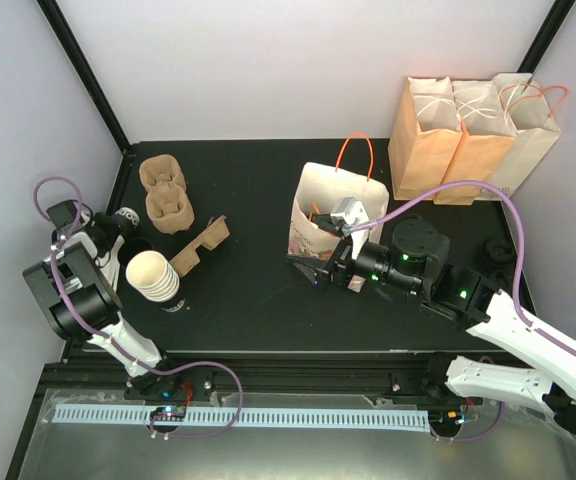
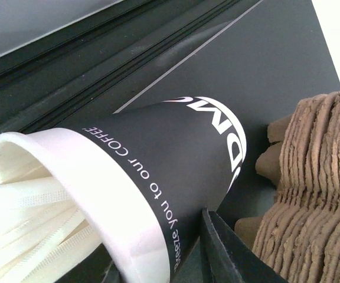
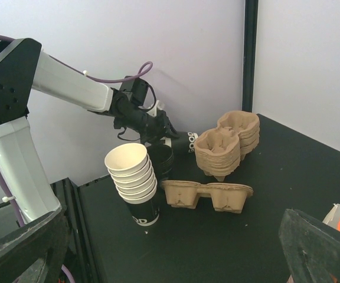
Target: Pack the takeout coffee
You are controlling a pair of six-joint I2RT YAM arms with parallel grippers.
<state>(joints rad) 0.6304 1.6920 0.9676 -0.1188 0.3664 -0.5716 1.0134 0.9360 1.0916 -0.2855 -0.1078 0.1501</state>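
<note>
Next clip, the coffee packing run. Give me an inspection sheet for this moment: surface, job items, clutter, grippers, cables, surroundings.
surface: black tabletop, no spills seen.
job's things: a black lettered cup of wrapped straws at the far left of the table, not yet packed; white bag stands open mid-table.
clutter: white cup stack; carrier stack; loose carrier lying between them; three paper bags at the rear right.
grippers: left gripper at the cup of wrapped straws, grip cannot be confirmed; right gripper open and empty, beside the white bag.
cables: purple cable loops over each arm; no snag seen.
surroundings: pale walls, black frame posts.
</note>
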